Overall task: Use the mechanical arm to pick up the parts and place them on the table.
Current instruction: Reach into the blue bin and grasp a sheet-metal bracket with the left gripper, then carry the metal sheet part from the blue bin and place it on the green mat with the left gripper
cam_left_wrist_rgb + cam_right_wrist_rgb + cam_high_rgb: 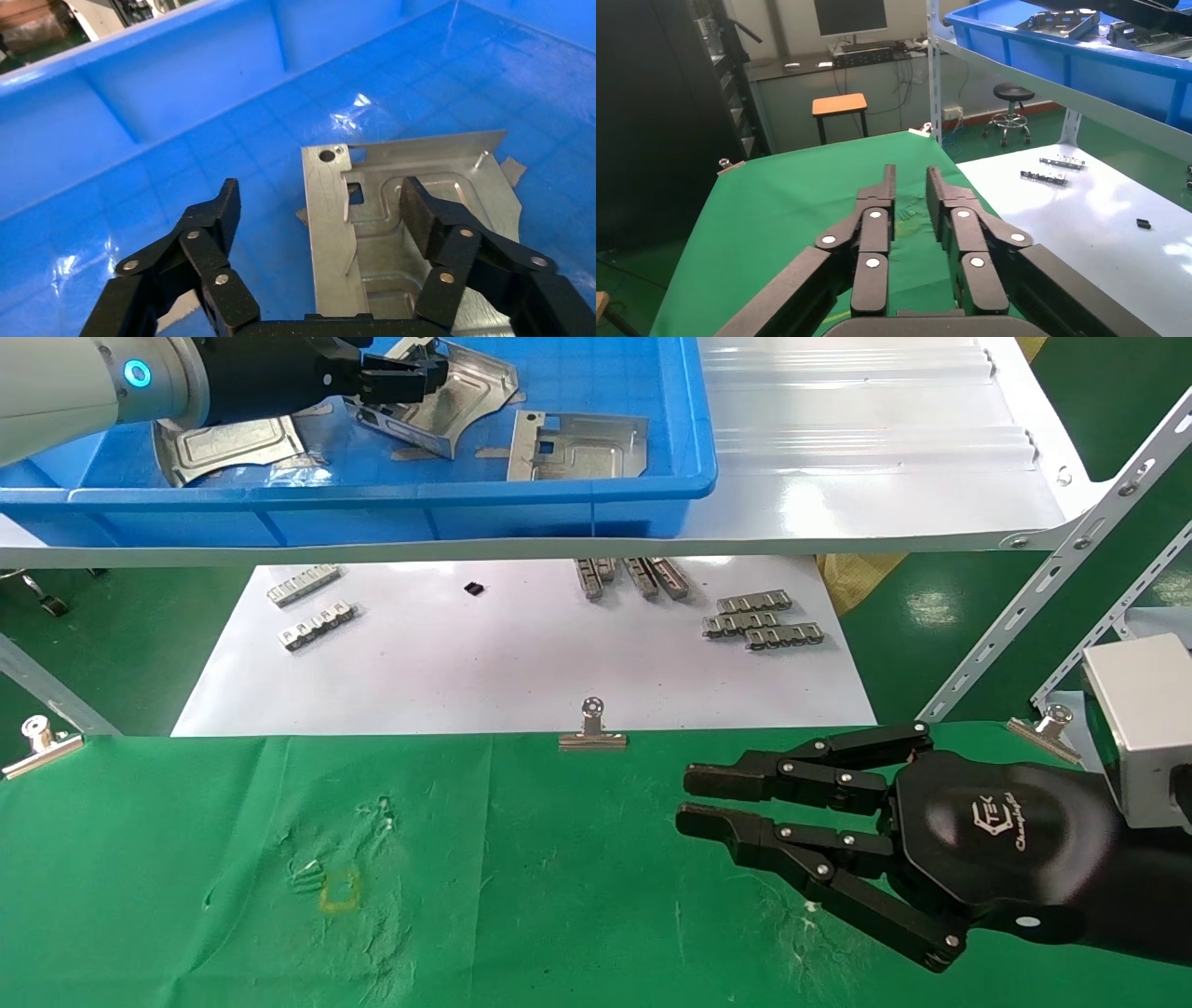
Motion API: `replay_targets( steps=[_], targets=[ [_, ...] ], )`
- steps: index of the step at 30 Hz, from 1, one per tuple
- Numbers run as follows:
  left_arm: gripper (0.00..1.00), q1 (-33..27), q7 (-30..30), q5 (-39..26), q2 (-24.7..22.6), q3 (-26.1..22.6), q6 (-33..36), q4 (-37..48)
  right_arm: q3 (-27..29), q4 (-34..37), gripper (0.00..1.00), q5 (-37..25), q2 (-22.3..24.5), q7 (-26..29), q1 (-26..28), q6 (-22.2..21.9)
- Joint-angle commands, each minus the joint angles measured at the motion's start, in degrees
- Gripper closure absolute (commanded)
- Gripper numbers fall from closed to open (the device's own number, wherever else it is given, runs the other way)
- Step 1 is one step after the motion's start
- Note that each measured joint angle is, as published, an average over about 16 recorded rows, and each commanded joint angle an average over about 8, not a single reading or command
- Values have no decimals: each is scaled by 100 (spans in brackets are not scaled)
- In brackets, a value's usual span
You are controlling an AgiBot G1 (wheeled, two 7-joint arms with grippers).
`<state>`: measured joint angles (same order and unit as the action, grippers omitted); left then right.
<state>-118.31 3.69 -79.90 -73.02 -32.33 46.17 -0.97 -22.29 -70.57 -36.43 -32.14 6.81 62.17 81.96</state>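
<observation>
Left tool (410, 379) is reaching into the blue bin (391, 495) on the white shelf (885, 477), hovering over one sheet-metal part (456, 398). In the left wrist view its fingers (425, 217) are standing wide apart, one over the plate's embossed face (393, 232), the other over bare bin floor beside the plate's edge; nothing is gripped, and contact with the plate cannot be judged. Two more parts are lying in the same bin: one near the left arm's wrist (228, 444), one toward the bin's right end (577, 444). Right tool (694, 800) is hanging high above the green-cloth surface (186, 877), at its right side, fingers (877, 210) nearly together with a narrow gap between them and holding nothing. No part is lying on the green surface. Beyond it, a white board (466, 663) is carrying small toothed metal strips (764, 621), and silver binder clips (592, 728) are pinning the cloth's far edge.
</observation>
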Motion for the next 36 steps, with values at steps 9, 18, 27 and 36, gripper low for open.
replay_targets(
  steps=[9,18,27,36],
  targets=[
    [100,-87,22,-108,36,-76,141,79,0,0,0,0,0,0,0,0],
    [100,-154,-18,-205,75,-143,296,73,0,0,0,0,0,0,0,0],
    [100,-336,-152,7,270,2,776,-112,0,0,0,0,0,0,0,0],
    [100,-391,-713,485,669,272,3010,-534,0,0,0,0,0,0,0,0]
  ],
)
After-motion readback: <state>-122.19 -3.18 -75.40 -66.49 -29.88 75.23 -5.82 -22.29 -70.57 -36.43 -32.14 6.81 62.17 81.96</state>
